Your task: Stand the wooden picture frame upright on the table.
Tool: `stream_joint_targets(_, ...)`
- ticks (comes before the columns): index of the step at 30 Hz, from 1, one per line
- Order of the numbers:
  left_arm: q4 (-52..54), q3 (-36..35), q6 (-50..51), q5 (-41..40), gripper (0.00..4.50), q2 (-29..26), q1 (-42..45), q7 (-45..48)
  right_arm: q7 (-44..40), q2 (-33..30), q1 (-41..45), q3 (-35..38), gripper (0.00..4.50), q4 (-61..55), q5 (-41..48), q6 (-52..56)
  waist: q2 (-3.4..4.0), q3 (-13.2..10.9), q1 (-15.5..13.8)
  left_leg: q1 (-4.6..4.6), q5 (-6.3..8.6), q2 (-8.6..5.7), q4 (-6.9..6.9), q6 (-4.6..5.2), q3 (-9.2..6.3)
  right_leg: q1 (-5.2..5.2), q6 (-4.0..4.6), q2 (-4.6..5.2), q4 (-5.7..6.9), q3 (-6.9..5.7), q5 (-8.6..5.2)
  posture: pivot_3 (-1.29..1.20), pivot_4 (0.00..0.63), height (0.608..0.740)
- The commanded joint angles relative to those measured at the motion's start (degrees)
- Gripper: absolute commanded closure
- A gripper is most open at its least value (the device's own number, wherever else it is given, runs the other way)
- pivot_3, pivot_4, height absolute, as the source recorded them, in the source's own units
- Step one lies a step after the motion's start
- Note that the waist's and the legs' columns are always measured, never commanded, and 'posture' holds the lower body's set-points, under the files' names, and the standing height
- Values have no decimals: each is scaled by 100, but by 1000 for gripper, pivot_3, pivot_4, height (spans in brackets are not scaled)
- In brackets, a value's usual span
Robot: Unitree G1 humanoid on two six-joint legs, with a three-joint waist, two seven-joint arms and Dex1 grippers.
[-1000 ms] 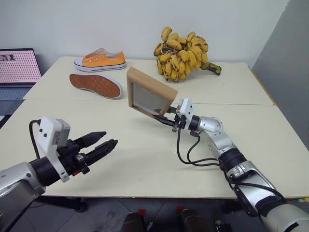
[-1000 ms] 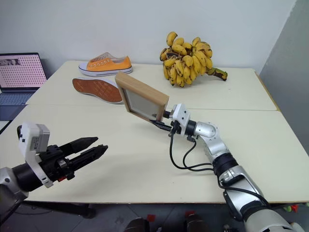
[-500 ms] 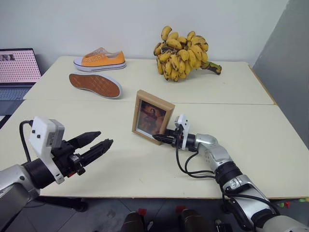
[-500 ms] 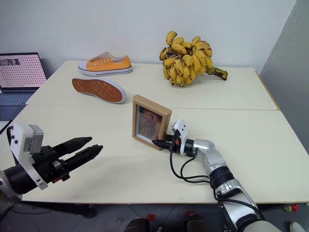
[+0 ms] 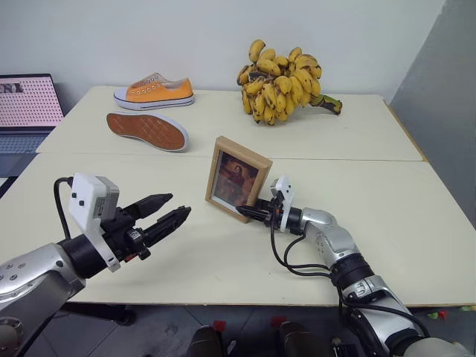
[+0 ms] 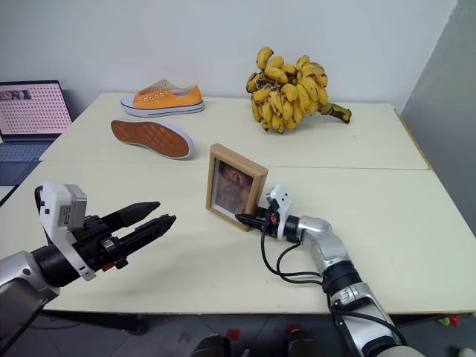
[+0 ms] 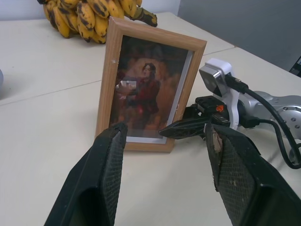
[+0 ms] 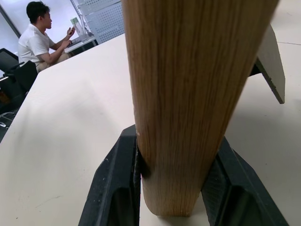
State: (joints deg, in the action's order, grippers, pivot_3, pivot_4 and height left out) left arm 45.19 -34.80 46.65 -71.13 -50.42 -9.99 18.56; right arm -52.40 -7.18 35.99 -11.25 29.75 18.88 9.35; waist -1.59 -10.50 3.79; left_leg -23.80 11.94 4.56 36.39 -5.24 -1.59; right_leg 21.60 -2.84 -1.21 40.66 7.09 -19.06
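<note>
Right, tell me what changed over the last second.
The right gripper, shut on the small light-wood picture frame, lowered it from a tilted hold in the air and turned it upright onto the pale cream table. The left gripper stays open, apart from the frame. Orange shoes and banana bunch are unmoved.

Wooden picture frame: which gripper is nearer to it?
Right. The right gripper is clamped on the wooden picture frame at its lower side edge; the left gripper hovers open, apart, before its front.

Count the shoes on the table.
2: an upright orange sneaker at the table's far left, and a second shoe on its side just nearer, sole showing.
</note>
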Motion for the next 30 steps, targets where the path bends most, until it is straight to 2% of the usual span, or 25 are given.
stream_joint_targets(1, -51, 28, -165, 59, 1713, 0, 130, 4, 60, -133, -38, 90, 3131, -14, -194, 80, 0, 0, -6, 0, 0, 0, -1, 0, 0, 0, 0, 0, -2, 0, 0, 0, 150, 740)
stream_joint_targets(4, -191, 18, -173, -3, 1713, 3, 241, -37, 85, -128, 30, 98, 3131, 51, -231, 104, 0, 0, -11, 0, 0, 0, -2, 0, 0, 0, -1, 0, -4, 0, -1, 0, 150, 740)
stream_joint_targets(9, -225, 51, -188, 42, 1678, -13, 263, -11, 129, -129, 71, 89, 1766, 62, -387, 33, 0, -1, -13, -3, 0, 0, -4, 0, 5, 3, -4, 0, -17, 4, -2, 0, 150, 740)
stream_joint_targets(11, -235, 57, -194, 50, 1678, -7, 257, 11, 172, -146, 73, 76, 1418, 37, -462, 10, 0, -1, -8, -4, -1, 0, -16, 0, 12, 8, -2, 0, -24, 10, 0, 0, 150, 740)
stream_joint_targets(17, -246, 183, -218, 115, 1678, 4, 330, 90, 128, -619, -204, 135, 1418, -746, -534, 276, 2, -2, -37, -12, 0, 2, -45, -2, 12, 18, 1, 0, -37, 6, 0, 0, 150, 740)
stream_joint_targets(21, -236, 279, -291, 294, 1678, -3, 380, 264, -61, -1474, -698, 187, 1418, -2020, -545, 630, 4, -3, -81, -25, 3, -1, -46, -7, 14, 15, -1, 8, -67, 4, 1, 0, 150, 740)
stream_joint_targets(25, -420, 430, -324, 439, 1678, 12, 548, 423, -251, -2473, -1080, 558, 1418, -3562, -243, 1412, 9, -7, -82, -29, 6, -1, -46, -10, 16, 18, -1, 10, -72, 5, 1, 0, 150, 740)
stream_joint_targets(30, -672, 665, -286, 611, 1678, -14, 832, 505, -118, -2980, -951, 978, 1418, -4642, 298, 2351, 20, -16, -33, -22, 6, 1, -48, -8, 15, 16, -3, 3, -72, 10, -1, 0, 150, 740)
